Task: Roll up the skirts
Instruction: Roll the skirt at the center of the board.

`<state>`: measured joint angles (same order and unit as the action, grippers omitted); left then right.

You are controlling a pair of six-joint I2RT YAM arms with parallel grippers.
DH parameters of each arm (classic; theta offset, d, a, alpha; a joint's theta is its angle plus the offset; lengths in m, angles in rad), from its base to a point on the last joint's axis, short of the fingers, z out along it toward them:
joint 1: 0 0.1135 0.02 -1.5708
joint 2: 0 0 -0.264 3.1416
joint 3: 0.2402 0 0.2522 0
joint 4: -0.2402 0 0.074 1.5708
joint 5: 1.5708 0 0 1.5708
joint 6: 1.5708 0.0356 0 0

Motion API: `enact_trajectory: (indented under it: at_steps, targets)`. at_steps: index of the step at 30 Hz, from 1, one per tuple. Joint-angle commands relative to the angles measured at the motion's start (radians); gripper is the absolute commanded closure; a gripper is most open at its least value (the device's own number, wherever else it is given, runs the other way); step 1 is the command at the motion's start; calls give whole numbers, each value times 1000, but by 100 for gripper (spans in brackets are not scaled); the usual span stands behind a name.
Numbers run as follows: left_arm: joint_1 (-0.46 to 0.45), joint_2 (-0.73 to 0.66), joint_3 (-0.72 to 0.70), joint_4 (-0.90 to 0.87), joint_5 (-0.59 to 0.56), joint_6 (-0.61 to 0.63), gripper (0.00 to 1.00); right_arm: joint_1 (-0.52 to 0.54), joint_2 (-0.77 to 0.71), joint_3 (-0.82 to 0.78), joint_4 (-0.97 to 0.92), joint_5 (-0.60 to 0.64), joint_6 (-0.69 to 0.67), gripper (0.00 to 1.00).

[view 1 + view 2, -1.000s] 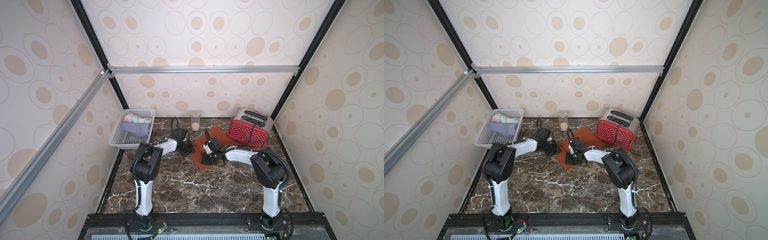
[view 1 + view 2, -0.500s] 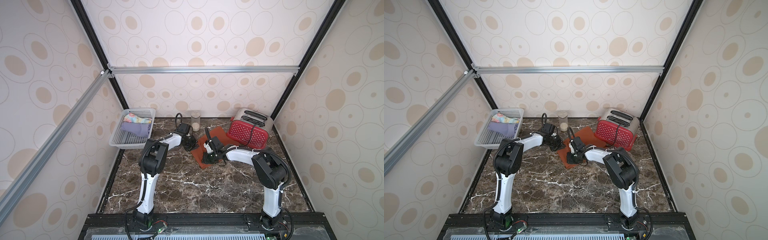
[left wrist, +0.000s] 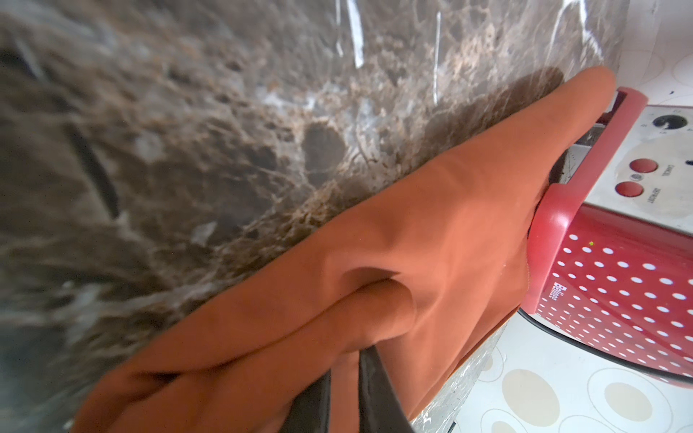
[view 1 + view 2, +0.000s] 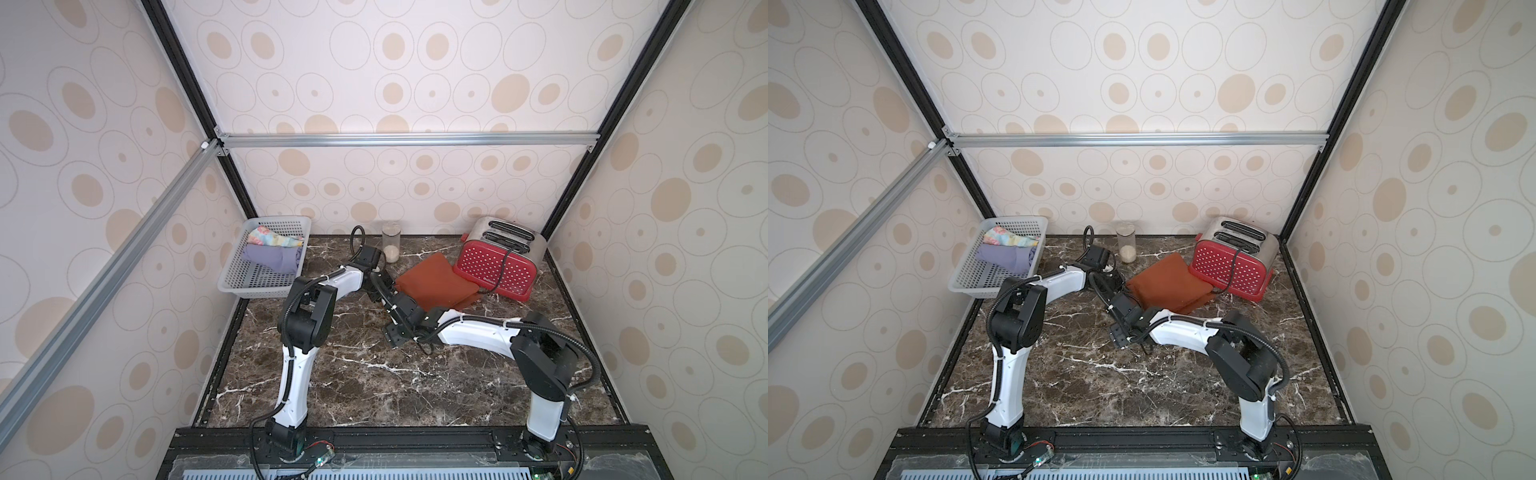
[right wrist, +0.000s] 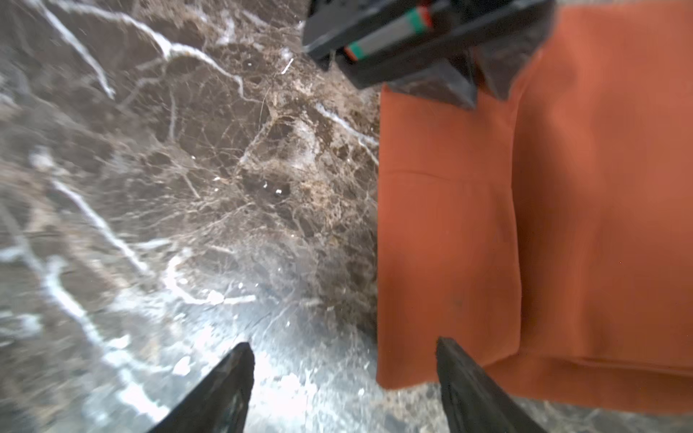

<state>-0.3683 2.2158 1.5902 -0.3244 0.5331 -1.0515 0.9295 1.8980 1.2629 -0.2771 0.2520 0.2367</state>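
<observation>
A robot lab's test booth is imitating a kitchen: patterned wall panels (image 4: 415, 62) are hanging on an aluminium frame (image 4: 395, 139) around a marble bench (image 4: 374, 374) carrying a red toaster (image 4: 494, 266).

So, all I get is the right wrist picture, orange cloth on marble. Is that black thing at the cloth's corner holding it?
Observer: Yes. The left wrist view shows the left tool shut on a fold of the rust-orange skirt.
Operator: What lies past the cloth?
Observer: A red toaster; the skirt's far edge touches it.
Operator: Any more clothes?
Observer: Two, in a white basket: a lavender skirt and a floral skirt.
</observation>
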Motion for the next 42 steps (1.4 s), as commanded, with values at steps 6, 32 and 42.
enact_trajectory:
  at_steps: [6, 32, 42]
  targets:
    - [6, 21, 37, -54, -25, -4, 82, 17, 168, 87, -92, 330, -161, 17]
    - [140, -473, -243, -179, -148, 157, 1, -76, 18, -10, 99, -680, 314, 100]
    - [140, -752, -656, -93, -142, 217, 1, -143, 14, -201, 376, -969, 452, 100]
